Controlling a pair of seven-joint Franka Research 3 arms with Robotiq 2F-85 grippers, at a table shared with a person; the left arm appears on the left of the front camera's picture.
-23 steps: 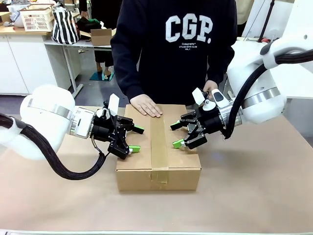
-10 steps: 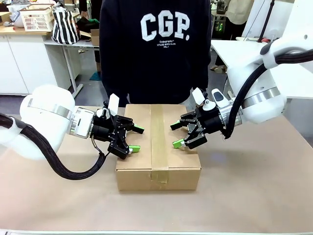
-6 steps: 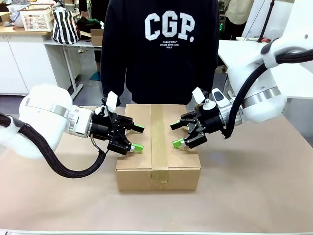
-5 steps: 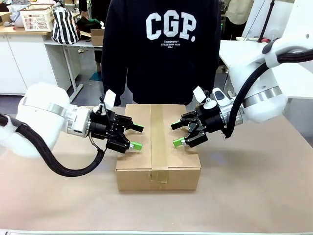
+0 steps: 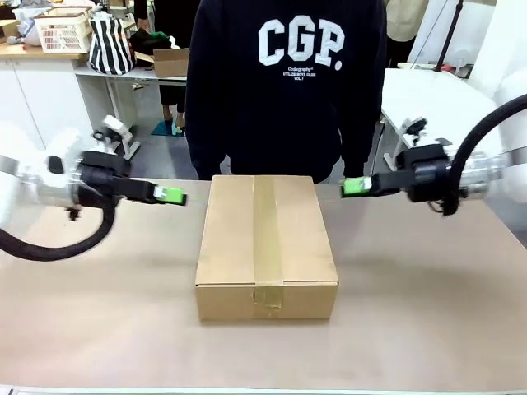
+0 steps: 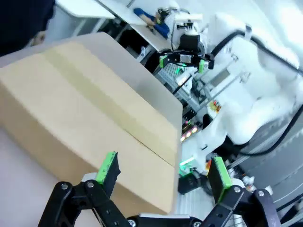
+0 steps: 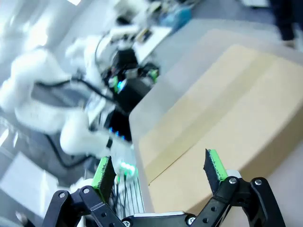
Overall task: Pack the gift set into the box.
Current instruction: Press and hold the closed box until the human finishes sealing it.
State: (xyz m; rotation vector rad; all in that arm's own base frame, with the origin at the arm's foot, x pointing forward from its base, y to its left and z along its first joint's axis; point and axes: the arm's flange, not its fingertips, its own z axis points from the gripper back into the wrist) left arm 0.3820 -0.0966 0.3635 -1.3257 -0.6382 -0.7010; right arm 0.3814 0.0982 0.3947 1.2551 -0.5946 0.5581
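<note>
The box (image 5: 266, 239) sits mid-tabletop (image 5: 428, 313), flaps down and taped along the seam, so the packing looks finished. Left pincer (image 5: 171, 196) and right pincer (image 5: 352, 187) flank it, well apart, both spread wide and empty.

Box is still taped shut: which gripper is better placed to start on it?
Neither clearly. The left gripper and right gripper are both open, well above the top of the box, one off each side. The tape strip runs midway between them.
</note>
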